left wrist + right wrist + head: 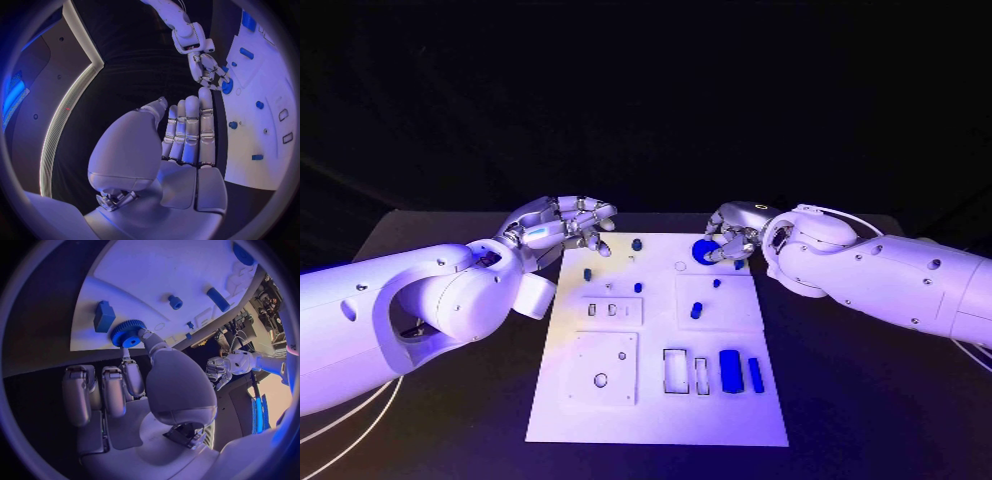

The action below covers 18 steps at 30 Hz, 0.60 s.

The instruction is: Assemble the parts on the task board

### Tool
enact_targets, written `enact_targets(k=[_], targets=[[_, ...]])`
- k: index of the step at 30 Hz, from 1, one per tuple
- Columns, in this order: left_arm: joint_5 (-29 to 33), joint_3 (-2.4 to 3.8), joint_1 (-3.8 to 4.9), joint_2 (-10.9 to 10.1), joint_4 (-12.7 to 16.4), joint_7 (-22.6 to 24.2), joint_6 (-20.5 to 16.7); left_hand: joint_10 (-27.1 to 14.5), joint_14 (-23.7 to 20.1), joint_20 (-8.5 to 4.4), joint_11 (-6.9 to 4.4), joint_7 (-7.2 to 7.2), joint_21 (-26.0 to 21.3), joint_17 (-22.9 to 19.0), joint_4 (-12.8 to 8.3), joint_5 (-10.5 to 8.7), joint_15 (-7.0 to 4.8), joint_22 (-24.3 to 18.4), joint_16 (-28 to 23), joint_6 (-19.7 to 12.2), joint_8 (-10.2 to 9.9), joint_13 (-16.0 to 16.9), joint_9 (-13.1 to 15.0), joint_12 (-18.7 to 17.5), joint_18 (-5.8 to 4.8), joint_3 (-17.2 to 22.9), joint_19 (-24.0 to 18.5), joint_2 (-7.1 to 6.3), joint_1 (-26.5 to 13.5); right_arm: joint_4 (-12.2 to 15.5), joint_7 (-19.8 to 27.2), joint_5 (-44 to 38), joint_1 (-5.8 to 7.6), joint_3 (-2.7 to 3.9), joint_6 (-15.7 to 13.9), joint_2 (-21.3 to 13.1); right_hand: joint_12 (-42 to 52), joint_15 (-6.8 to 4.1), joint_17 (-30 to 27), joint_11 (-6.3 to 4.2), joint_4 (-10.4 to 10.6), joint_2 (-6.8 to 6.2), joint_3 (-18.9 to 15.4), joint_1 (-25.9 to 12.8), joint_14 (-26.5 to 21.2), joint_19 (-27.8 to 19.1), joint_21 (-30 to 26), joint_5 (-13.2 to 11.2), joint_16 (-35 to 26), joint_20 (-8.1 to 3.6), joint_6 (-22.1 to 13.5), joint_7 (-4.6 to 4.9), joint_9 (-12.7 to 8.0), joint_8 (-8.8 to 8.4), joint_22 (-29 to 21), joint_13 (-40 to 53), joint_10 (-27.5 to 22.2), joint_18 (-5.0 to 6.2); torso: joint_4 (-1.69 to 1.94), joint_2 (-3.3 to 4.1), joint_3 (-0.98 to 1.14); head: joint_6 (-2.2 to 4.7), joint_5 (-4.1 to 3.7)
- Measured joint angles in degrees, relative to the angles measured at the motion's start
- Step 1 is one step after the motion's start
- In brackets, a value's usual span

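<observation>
Blue gear [128, 333] sits at the far edge of the white task board [661, 420], pinched by the right hand [730, 238]; left hand [567, 224] hovers beside the board, fingers apart, holding nothing

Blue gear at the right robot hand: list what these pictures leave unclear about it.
- Head view: the right robot hand covers part of the blue gear, hiding whether it sits on the task board.
- Right wrist view: fingertips touch the gear's rim; a firm grip can't be judged.

Head camera looks down; both wrist cameras closely share the task board [661, 400].
</observation>
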Motion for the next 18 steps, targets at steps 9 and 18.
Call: enact_targets(k=[9, 18], targets=[[0.0, 0.0, 0.0, 0.0, -0.04, -0.01, 0.01, 0.0, 0.0, 0.0, 0.0, 0.0, 0.0, 0.0, 0.0, 0.0, 0.0, 0.0, 0.0, 0.0, 0.0, 0.0, 0.0, 0.0, 0.0, 0.0, 0.0, 0.0, 0.0, 0.89, -0.17, -2.24, -0.25, -0.18, -2.18, 0.04, 0.22, -0.21, 0.0, -0.41, 0.14, 0.27, 1.11, -0.28, -0.21, 0.01, 0.0, 0.39, 0.0, -0.01, 0.26, 0.16, 0.08, 0.33, -0.01, -0.01, 0.41, 0.01, 0.02, 0.0, 0.0, 0.3, 0.16], [0.0, 0.0, 0.0, -0.01, -0.09, -0.03, 0.01, 0.0, 0.0, 0.0, 0.0, 0.0, 0.0, -0.08, -0.13, 0.0, 0.0, 0.01, 0.0, 0.0, 0.0, -0.14, -0.12, 0.0, 0.0, 0.13, 0.0, 0.0, 0.0, 4.74, -0.62, -5.21, 0.25, -0.1, -4.98, -0.57, 0.22, -0.21, -0.01, -0.41, 0.22, -0.21, 1.33, -1.02, -0.21, 0.2, 0.0, 0.08, 0.0, -0.21, 0.95, -0.51, 0.29, 0.33, -0.01, -0.01, 0.41, 0.05, 0.0, -0.03, -0.01, 0.59, 0.36]])
